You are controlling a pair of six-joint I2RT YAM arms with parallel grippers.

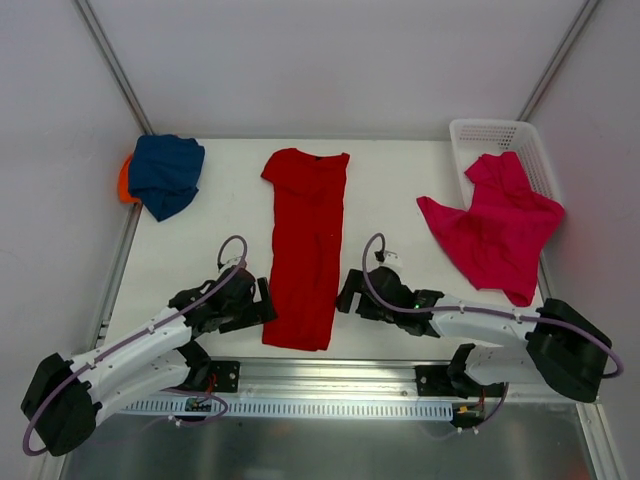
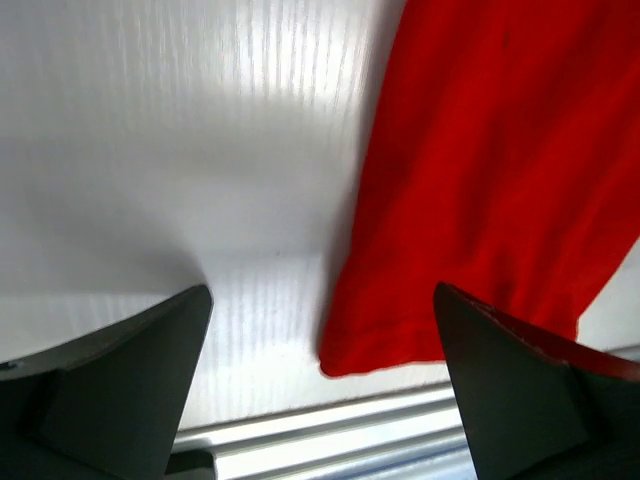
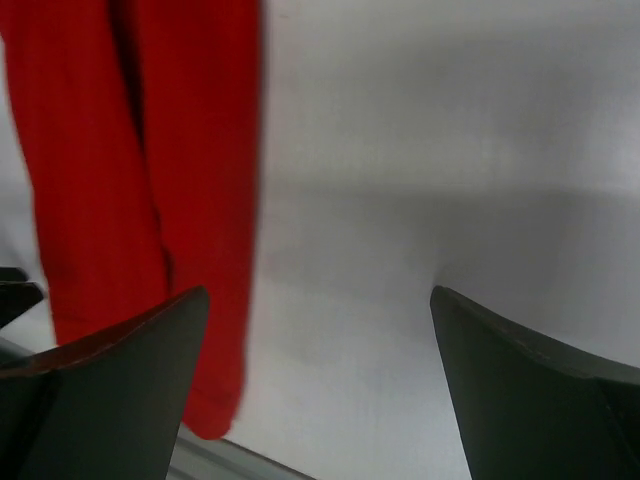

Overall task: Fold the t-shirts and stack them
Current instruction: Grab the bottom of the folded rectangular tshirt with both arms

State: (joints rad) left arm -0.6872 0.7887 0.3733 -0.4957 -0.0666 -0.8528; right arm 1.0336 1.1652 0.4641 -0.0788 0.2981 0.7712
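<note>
Spread and empty, left tool [image 1: 264, 302] and right tool [image 1: 347, 292] are set flanking the near hem of the red t-shirt [image 1: 307, 240], laid on the counter [image 1: 400, 190]. Its folding is judged underway, and both hem corners need pinching next.

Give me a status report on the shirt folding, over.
Left gripper and right gripper open, empty, flanking near end of red t-shirt. It lies flat, folded to a long strip. Nothing in the way; pink t-shirt drapes over basket rim.
</note>
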